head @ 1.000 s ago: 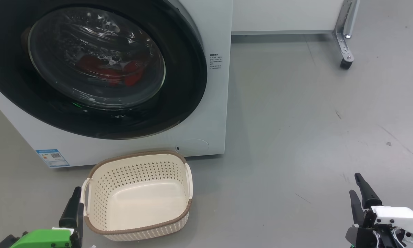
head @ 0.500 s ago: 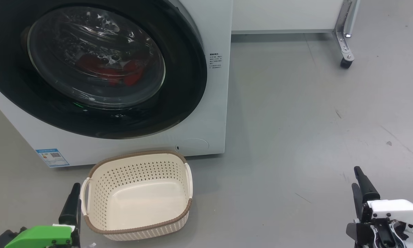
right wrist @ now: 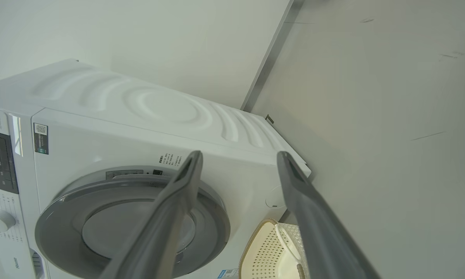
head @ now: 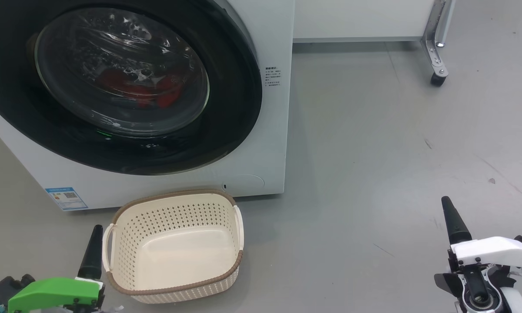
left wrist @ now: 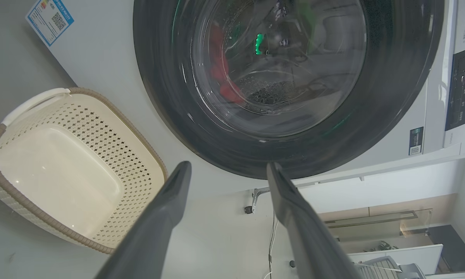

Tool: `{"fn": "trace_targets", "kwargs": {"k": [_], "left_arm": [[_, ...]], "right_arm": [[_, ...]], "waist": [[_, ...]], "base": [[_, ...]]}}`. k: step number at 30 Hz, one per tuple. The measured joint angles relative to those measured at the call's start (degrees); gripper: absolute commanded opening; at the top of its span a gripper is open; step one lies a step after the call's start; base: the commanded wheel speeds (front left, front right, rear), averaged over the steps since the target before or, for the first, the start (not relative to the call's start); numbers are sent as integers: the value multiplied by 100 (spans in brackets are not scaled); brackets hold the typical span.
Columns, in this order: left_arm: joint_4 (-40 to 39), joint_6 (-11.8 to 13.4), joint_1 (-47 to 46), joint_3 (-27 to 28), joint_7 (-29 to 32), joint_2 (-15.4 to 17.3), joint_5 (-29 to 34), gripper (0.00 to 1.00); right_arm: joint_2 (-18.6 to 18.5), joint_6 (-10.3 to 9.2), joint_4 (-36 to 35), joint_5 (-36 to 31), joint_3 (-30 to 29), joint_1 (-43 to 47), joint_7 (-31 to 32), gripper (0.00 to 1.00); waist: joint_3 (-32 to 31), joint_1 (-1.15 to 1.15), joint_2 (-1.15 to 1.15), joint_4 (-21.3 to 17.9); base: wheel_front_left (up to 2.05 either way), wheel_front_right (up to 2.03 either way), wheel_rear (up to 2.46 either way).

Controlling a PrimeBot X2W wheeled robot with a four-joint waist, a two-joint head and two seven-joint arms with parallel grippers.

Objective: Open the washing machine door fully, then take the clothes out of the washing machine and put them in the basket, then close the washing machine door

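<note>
Since the earlier frame the right gripper (right wrist: pixel 238 155) has risen at the head view's lower right. It and the left gripper (left wrist: pixel 228 166) are spread and empty. The washing machine door (head: pixel 235 108), upper left, is closed over the clothes (head: pixel 156 91). Hazard: the door, when opened, may clip the basket (head: pixel 174 194) below it.

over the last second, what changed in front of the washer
The right end effector rose up the head view and turned more edge-on to it. The left end effector edged up slightly. Both are open and hold nothing. The door is shut as before, the clothes are still inside, and the basket is empty and unmoved.
</note>
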Motion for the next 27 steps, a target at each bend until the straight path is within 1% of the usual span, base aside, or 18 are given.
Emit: {"fn": "trace_targets", "kwargs": {"k": [16, 18, 22, 27], "left_arm": [[171, 0, -53, -513, -352, 298, 1149, 100], [182, 0, -69, -531, -376, 321, 1408, 100], [182, -1, -155, -545, -464, 377, 1756, 100], [185, -1, -187, -623, -565, 400, 2184, 100]], "right_arm": [[-279, -4, 167, -1340, 666, -229, -319, 100], [-323, -56, 219, -1586, 782, -243, -377, 100], [-371, -64, 300, -1911, 939, -320, -450, 100], [-434, -159, 378, -2287, 1110, -393, -538, 100]], "waist": [[-20, 0, 0, 23], [-25, 0, 0, 30], [-29, 0, 0, 39], [-33, 0, 0, 45]], "base": [[0, 0, 0], [0, 0, 0], [0, 0, 0], [0, 0, 0]]}}
